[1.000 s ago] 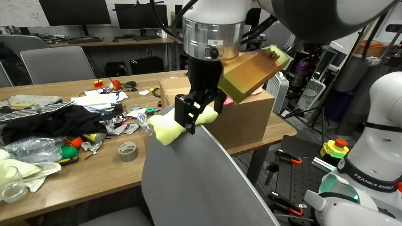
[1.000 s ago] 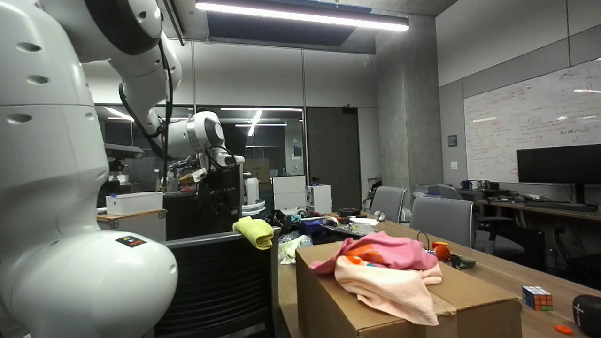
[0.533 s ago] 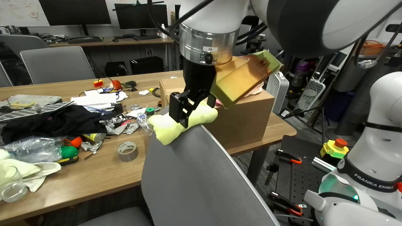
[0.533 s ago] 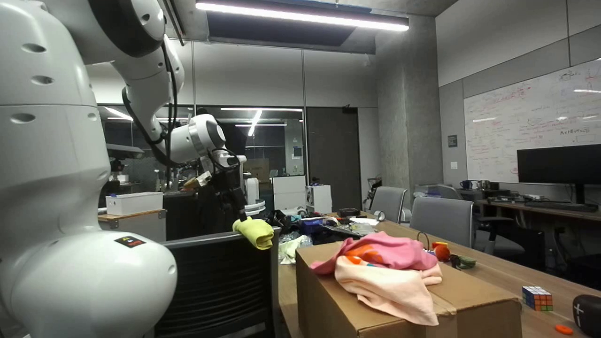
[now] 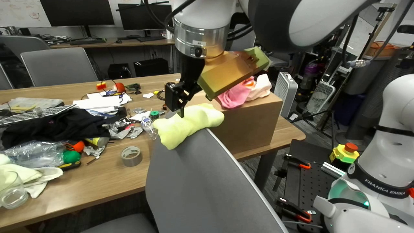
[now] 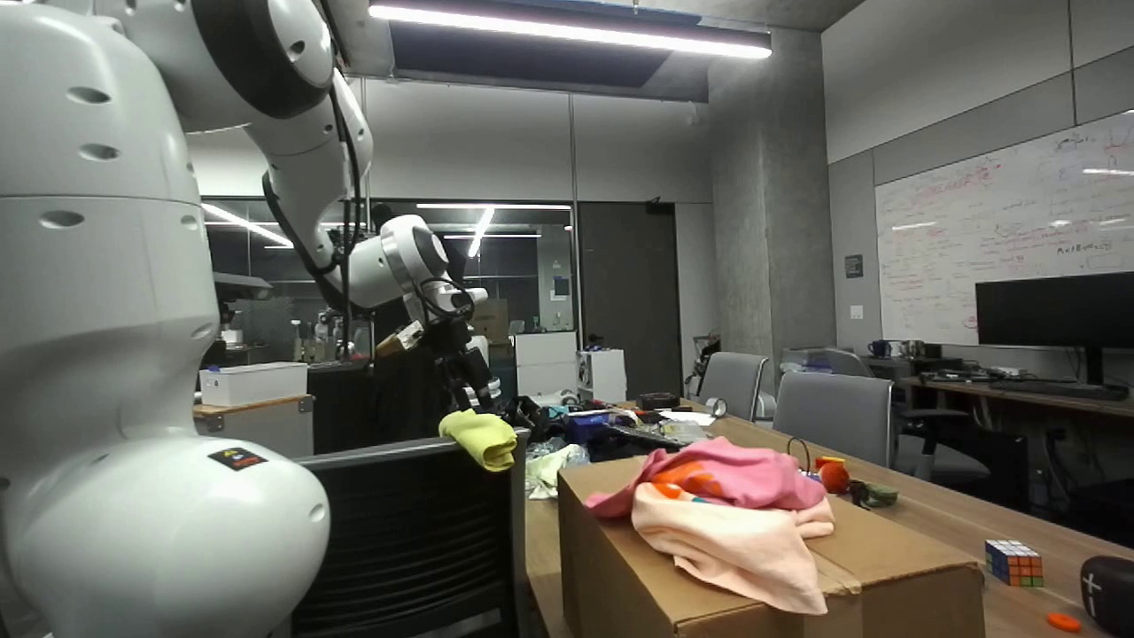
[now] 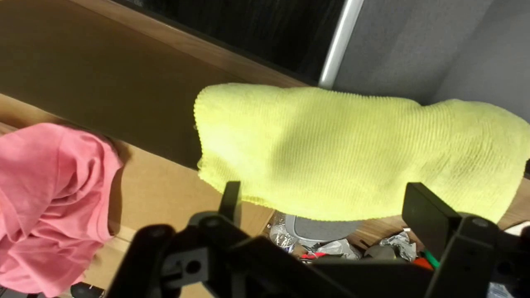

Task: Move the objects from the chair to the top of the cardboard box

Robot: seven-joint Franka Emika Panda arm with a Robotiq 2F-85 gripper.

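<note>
A rolled yellow cloth lies over the top edge of the grey chair; it also shows in an exterior view and the wrist view. My gripper is open and empty, just above the cloth. In the wrist view its two fingers are wide apart, in front of the cloth's lower edge. I cannot tell whether a fingertip touches it. The cardboard box stands on the table beside the chair. A pink cloth and a peach cloth lie on its top.
The wooden table carries clutter: a tape roll, black fabric, plastic bottles and wrappers. A Rubik's cube lies by the box. The chair back rises between the robot base and the table.
My gripper has moved left in one exterior view and right in the other, first lowering, then rising slightly along the cloth. It stays open. The yellow cloth and the clothes on the box have not moved.
</note>
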